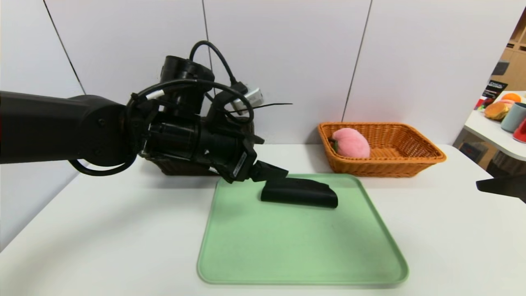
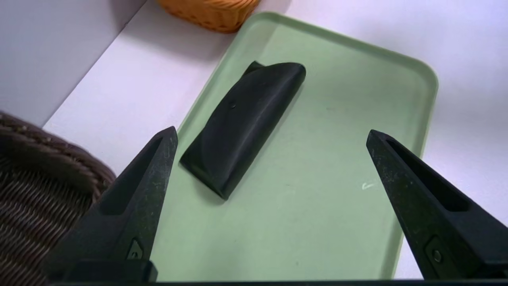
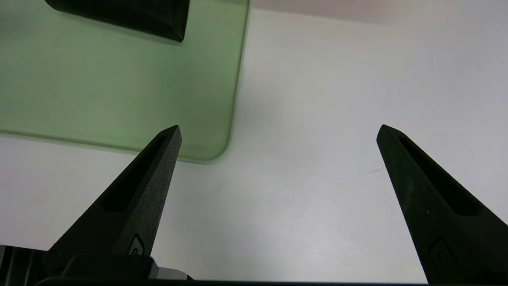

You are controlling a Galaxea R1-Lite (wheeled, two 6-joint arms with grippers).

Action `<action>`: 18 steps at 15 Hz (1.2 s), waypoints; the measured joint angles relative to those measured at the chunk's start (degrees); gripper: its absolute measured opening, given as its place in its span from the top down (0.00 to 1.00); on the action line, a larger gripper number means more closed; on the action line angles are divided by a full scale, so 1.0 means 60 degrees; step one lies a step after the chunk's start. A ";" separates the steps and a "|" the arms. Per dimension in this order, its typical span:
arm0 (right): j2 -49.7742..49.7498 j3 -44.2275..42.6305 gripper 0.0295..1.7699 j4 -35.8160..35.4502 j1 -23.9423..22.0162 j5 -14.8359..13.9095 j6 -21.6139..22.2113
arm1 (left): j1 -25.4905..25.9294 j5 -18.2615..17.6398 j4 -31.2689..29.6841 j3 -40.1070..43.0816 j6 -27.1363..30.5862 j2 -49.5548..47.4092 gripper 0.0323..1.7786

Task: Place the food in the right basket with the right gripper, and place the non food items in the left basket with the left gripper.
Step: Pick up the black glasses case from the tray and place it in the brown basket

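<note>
the black pouch (image 1: 299, 192) lies flat at the far side of the green tray (image 1: 287, 255). it looks soft and light; best pinched across its narrow width. left gripper (image 2: 272, 135) hovers spread wide, empty, just left of it.

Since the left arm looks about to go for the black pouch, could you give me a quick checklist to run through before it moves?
1. Left gripper open wide enough for the pouch: ok, the fingers stand wide apart.
2. Black pouch free to grasp: ok, it lies alone on the green tray.
3. Gripper lined up over the pouch: not ok, the pouch sits nearer one finger than the other.
4. Dark brown basket ready to receive: cannot tell, its inside is mostly hidden.
5. Right gripper out of the way: ok, open over bare table beside the tray.
6. Plush peach in the orange basket: ok.
</note>
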 joint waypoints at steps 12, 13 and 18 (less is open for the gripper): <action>0.0181 -0.0156 0.04 -0.0437 -0.0398 0.0120 0.0307 | -0.0929 -0.2022 -0.1335 -0.0047 0.0303 0.1690 0.05; 0.0156 -0.0161 0.04 -0.0433 -0.0404 0.0126 0.0315 | -0.0937 -0.2018 -0.1335 -0.0142 0.0309 0.1829 0.05; -0.0041 -0.0152 0.04 -0.0437 -0.0412 0.0134 0.0435 | -0.0801 -0.1751 -0.1357 -0.0866 0.0321 0.2629 0.05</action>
